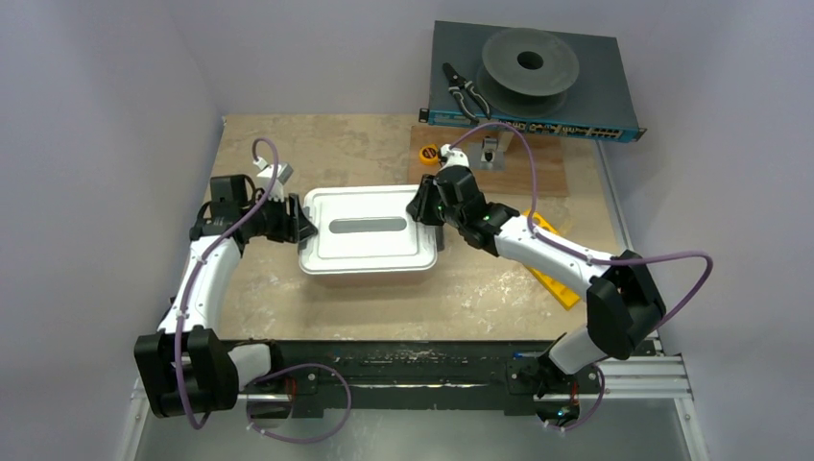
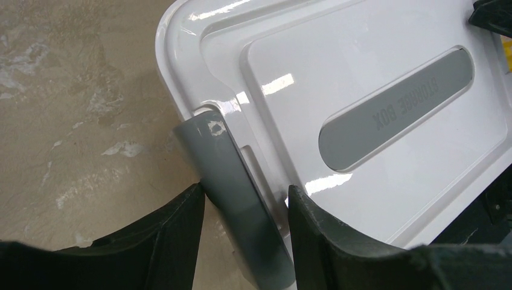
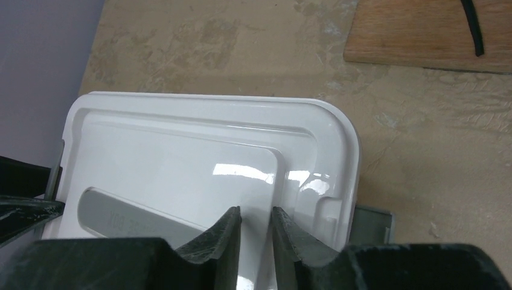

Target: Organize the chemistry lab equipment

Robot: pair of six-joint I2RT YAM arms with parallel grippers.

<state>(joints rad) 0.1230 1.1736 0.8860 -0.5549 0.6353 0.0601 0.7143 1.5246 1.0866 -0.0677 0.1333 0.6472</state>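
A white lidded storage box point(image 1: 365, 252) stands mid-table. My left gripper point(image 1: 299, 223) is at its left end; in the left wrist view its fingers point(image 2: 245, 187) close round the box's raised grey latch point(image 2: 223, 169). My right gripper point(image 1: 419, 206) is over the lid's right end, its fingers point(image 3: 255, 209) nearly together on the lid point(image 3: 181, 145) with nothing between them. The other grey latch point(image 3: 371, 225) sticks out beside it. The yellow holed rack point(image 1: 557, 280) lies partly under my right arm. The squeeze bottle, tubes and sticks are out of view.
A small yellow tape measure point(image 1: 431, 152) lies behind the box on a wooden board point(image 1: 538, 168). Black-handled pliers point(image 1: 467, 93) and a grey spool point(image 1: 530, 62) rest on a dark rack unit point(image 1: 576, 96) at the back right. Walls close in on both sides.
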